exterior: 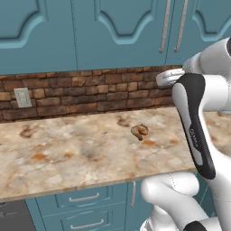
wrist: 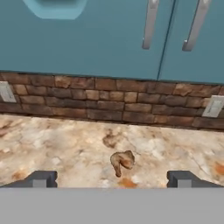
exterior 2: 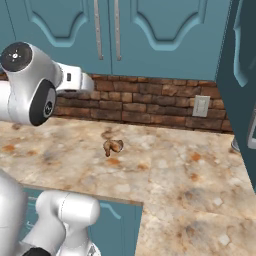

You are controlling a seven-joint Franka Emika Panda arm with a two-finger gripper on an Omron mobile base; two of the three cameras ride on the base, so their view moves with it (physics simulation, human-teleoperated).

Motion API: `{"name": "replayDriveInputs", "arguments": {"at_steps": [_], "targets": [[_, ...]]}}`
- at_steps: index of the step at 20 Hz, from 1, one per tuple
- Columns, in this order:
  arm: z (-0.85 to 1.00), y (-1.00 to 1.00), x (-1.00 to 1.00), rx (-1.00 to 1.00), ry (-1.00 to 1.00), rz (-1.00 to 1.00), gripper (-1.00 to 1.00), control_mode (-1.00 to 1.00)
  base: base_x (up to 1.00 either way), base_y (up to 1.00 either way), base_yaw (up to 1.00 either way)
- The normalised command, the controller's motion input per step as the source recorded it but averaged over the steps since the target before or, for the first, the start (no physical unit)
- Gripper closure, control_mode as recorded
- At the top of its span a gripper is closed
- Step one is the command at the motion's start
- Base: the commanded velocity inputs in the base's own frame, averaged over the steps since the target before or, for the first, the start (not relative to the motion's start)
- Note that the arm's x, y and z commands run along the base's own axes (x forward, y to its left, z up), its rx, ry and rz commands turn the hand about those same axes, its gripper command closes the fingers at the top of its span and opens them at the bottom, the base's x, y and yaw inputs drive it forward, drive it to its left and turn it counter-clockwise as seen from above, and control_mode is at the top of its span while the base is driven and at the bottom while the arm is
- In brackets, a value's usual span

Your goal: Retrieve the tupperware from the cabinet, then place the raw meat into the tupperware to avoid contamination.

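**Ana:** Teal-blue is the main colour. What carries it?

**Ben:** The wall cabinet, with arched-panel doors and long vertical silver bar handles. Its doors are closed in all three views. Below it runs a backsplash of reddish-brown brick, with a pale wall outlet set into it.

**Ana:** And under the brick?

**Ben:** A marble counter in cream and tan, mottled with rusty-brown blotches. Teal drawers with short horizontal handles sit beneath its front edge.

**Ana:** Where is the raw meat?

**Ben:** The raw meat is a small curled brown-and-tan lump, lying by itself on the counter, roughly midway between the brick and the front edge. In the right base view it lies below the pair of cabinet handles.

**Ana:** What is the end effector doing?

**Ben:** The end effector is released, its two dark fingertips spread wide apart and holding nothing. In the hand view the raw meat lies between and just above the fingertips, apart from them. The white arm rises at the right of the left base view.
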Motion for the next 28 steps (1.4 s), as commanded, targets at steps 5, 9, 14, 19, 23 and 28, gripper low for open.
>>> {"name": "replayDriveInputs", "arguments": {"at_steps": [5,9,14,19,23,28], "targets": [[0.09,-0.02,-0.19,0.0,-0.32,0.0,-1.0,-1.0,0.0,0.0,0.0],[0.09,-0.04,-0.28,0.0,-0.31,0.0,-1.0,-1.0,0.0,0.0,0.0],[0.07,-0.07,-0.41,0.0,-0.27,0.0,-1.0,-1.0,0.0,0.0,0.0],[0.21,-0.05,-0.35,0.0,-0.31,0.0,-1.0,-1.0,0.0,0.0,0.0],[0.33,0.0,-0.25,0.0,-0.25,0.0,-1.0,-1.0,0.0,0.0,0.0],[0.35,0.0,-0.16,0.0,-0.18,0.0,-1.0,-1.0,0.0,0.0,0.0]]}}
